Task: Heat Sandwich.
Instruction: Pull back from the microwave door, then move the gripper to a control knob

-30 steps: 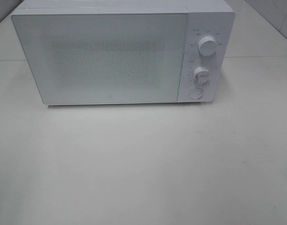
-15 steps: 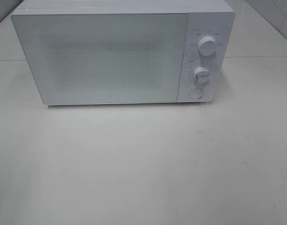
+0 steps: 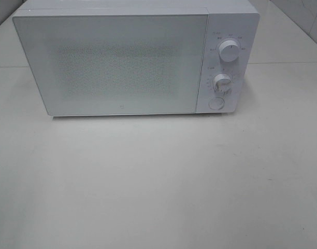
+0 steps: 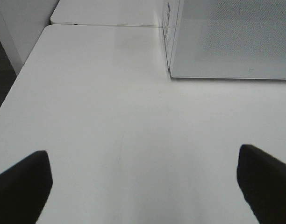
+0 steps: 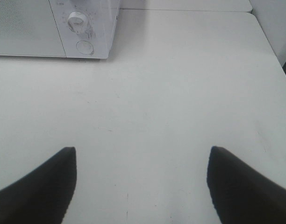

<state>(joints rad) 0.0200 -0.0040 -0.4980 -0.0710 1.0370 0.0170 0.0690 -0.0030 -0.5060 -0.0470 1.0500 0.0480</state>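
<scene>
Nothing had moved since the earlier frames: in the exterior high view the white box-shaped microwave oven [image 3: 132, 57] and the pale matte table [image 3: 158, 181] stood exactly as they had a second before, and no arm had entered that view.

The microwave sat at the far side of the table with its wide frosted, dot-patterned door [image 3: 117, 65] shut flush against the body. On the control panel to the right of the door, a round white upper dial [image 3: 229, 52] sat above a round white lower dial [image 3: 221, 82], with a flat round white button [image 3: 216, 103] below both.

The left gripper [image 4: 143, 154] hung released over bare table, its black fingers [image 4: 21, 186] spread far apart and holding nothing; the microwave's left front corner lay ahead of it. The right gripper [image 5: 141, 150] was likewise spread wide and empty, its dark fingers [image 5: 236, 186] over the table, with the lower dial and button ahead.

The sandwich showed in none of the three views, and the patterned door let nothing behind it be made out, so its place could not be told.
</scene>
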